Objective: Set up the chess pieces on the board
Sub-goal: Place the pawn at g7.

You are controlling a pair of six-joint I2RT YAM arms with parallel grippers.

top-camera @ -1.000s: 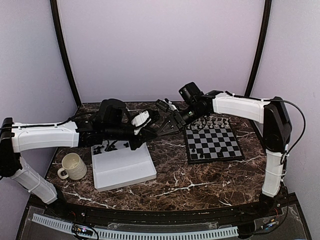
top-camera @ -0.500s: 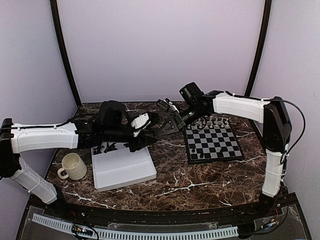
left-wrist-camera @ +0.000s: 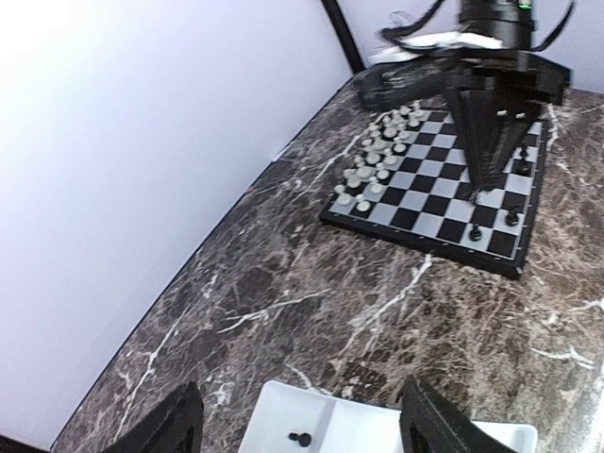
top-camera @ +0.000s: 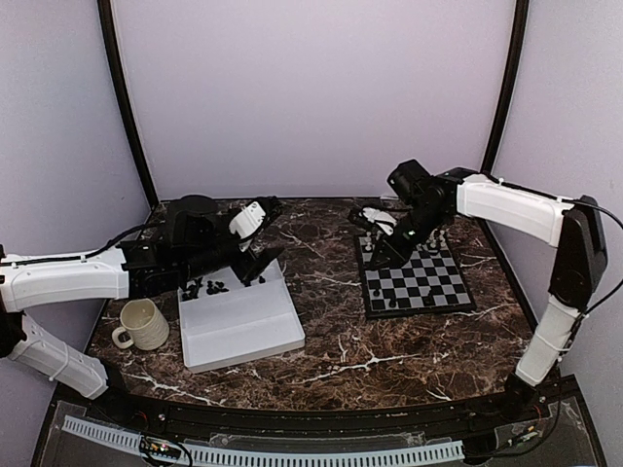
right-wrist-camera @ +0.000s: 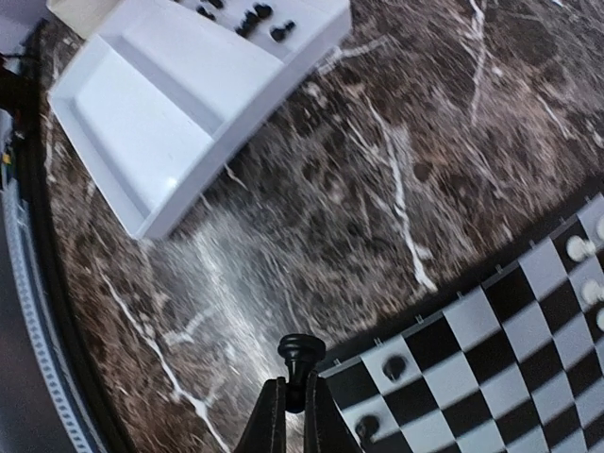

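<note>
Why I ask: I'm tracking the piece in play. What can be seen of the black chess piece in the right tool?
The black chess piece is tiny, glossy and plastic-looking, with a flattish round head on a narrow neck. The right tool is shut on its lower body, hiding the base. It sticks out past the tool's tip, in line with it, by the chessboard edge. Only the tool touches it.

Right fingers [top-camera: 380,255] low over board [top-camera: 428,282] left edge; left fingers [top-camera: 258,261] above tray [top-camera: 243,326] far rim; mug [top-camera: 142,324] beside tray.
</note>
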